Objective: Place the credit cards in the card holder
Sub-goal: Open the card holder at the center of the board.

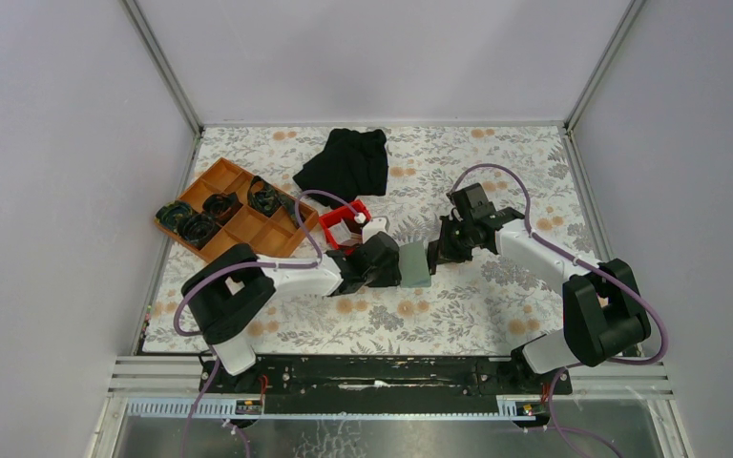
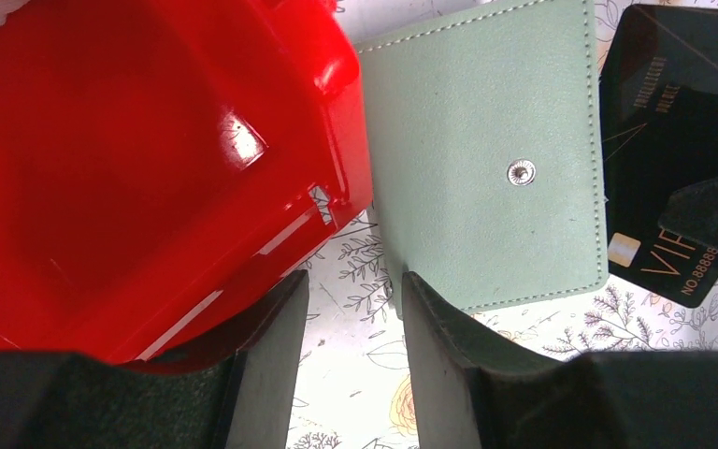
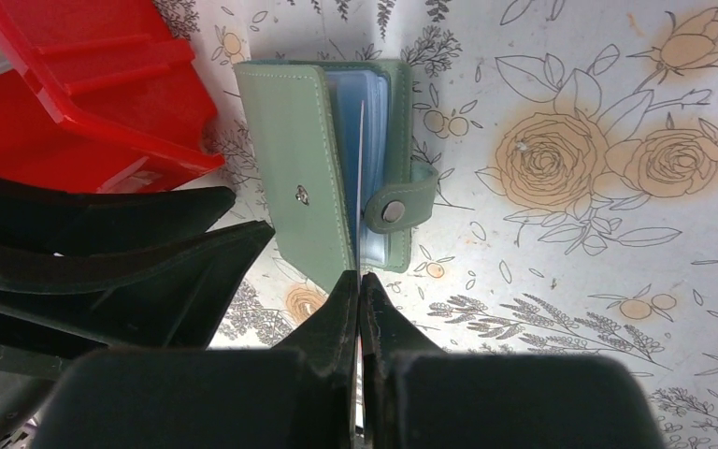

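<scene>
My right gripper (image 3: 360,281) is clamped flat on one credit card (image 2: 673,122). It is a thin, stiff rectangle with a glossy black face and gold lettering. From the right wrist I see it edge-on, a pale sliver running straight ahead from the fingertips. It stands over the open card holder (image 3: 299,159), which lies on the table (image 3: 570,281) just beyond those tips. I cannot tell whether the card is in a slot.

The card holder is one small wallet of matte grey-green grained material with stitched edges. Its cover is lifted to the left of the card, and bluish clear sleeves and a snap tab are to the right.

My left gripper (image 2: 353,281) stands about half apart, with only the floral table cover between its fingers. The card holder's edge is at its right fingertip, and one glossy red plastic bin (image 2: 131,168) is ahead on its left.

Both arms reach low toward the middle, with the grippers facing each other across the card holder. Off to the left gripper's left side are one orange compartment tray (image 1: 248,227) and one crumpled black cloth (image 1: 345,162).
</scene>
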You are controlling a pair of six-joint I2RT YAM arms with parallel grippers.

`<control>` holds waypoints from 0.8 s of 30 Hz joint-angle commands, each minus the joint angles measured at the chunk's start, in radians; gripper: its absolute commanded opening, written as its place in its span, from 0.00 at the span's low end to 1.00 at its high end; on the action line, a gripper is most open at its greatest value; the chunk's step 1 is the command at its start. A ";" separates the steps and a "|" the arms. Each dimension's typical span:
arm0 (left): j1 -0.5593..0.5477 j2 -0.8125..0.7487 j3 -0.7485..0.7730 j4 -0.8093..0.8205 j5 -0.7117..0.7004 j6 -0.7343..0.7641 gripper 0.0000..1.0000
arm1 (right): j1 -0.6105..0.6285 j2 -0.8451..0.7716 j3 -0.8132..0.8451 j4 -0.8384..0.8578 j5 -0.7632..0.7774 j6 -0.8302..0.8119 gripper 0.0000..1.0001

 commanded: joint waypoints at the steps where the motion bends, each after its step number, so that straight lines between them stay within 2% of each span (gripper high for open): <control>1: 0.009 -0.001 -0.046 -0.075 -0.028 -0.001 0.49 | -0.008 0.002 0.015 0.042 -0.054 0.017 0.00; 24: 0.008 0.011 -0.061 -0.093 -0.017 -0.010 0.50 | -0.008 0.047 -0.021 0.103 -0.174 0.015 0.00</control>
